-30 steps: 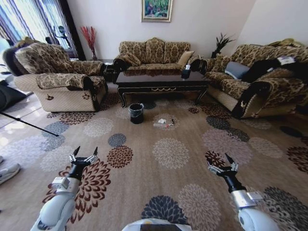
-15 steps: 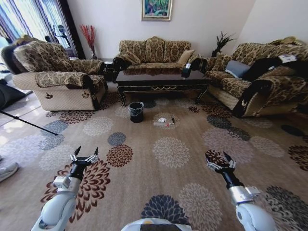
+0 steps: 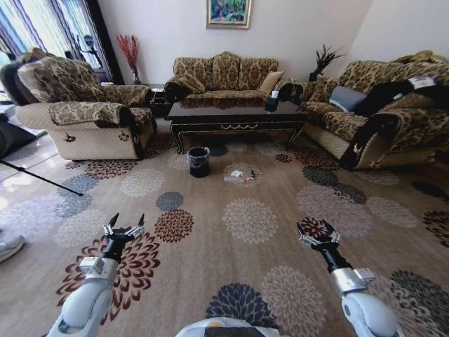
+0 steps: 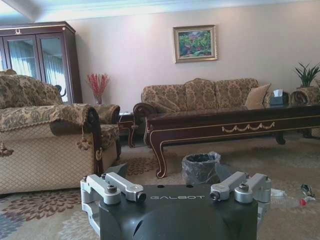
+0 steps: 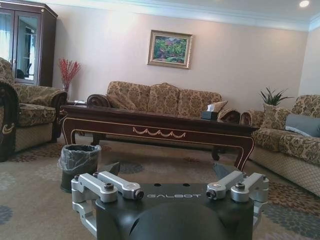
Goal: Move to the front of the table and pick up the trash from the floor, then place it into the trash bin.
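Observation:
The dark glossy table (image 3: pixel 238 116) stands ahead in front of the middle sofa. On the carpet before it stands the black trash bin (image 3: pixel 198 161), lined with a clear bag. The trash (image 3: pixel 238 177), a white paper wad and a clear bottle, lies just right of the bin. My left gripper (image 3: pixel 128 218) and right gripper (image 3: pixel 316 233) hover high over the carpet, far short of the trash, both open and empty. The left wrist view shows the bin (image 4: pixel 200 168), the table (image 4: pixel 225 123) and the red-capped bottle (image 4: pixel 291 201). The right wrist view shows the bin (image 5: pixel 78 162) and the table (image 5: pixel 150 123).
An armchair (image 3: pixel 84 119) flanks the table on the left and a sofa (image 3: pixel 382 126) on the right. A dark tissue box (image 3: pixel 271 104) sits on the table's right end. Open patterned carpet lies between me and the trash. A black pole (image 3: pixel 38 179) crosses the floor at the left.
The whole head view has shifted slightly, so the camera moved. My right gripper has drifted a little left and up in the picture. The left arm holds its pose.

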Tool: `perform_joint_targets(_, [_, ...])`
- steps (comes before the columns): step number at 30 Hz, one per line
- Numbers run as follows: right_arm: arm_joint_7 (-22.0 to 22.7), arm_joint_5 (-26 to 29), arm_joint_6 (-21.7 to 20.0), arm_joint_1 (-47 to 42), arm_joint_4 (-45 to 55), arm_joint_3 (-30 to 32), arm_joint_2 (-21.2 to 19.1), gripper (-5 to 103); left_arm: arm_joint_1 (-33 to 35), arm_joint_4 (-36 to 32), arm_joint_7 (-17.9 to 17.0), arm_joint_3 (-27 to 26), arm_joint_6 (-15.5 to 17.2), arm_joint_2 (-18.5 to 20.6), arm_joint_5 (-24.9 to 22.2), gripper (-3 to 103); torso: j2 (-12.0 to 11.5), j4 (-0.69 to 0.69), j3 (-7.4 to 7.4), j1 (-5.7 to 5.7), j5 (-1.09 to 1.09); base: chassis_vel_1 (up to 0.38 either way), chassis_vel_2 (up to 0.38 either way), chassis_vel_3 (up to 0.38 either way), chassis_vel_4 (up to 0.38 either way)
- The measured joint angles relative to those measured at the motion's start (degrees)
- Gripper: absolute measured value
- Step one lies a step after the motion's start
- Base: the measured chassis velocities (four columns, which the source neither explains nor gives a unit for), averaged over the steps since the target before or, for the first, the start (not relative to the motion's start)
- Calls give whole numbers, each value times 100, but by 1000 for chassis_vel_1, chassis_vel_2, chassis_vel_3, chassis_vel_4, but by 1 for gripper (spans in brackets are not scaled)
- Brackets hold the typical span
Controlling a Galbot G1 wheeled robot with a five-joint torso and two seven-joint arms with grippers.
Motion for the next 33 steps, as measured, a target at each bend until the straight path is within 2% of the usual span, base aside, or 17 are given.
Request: perform_joint_targets(33, [-3,-265,71,-196,135,21,236,100,88,-12,-15,-95,-66,-64,-30,99,-745,0,-528,-216,0,0,0,0,0])
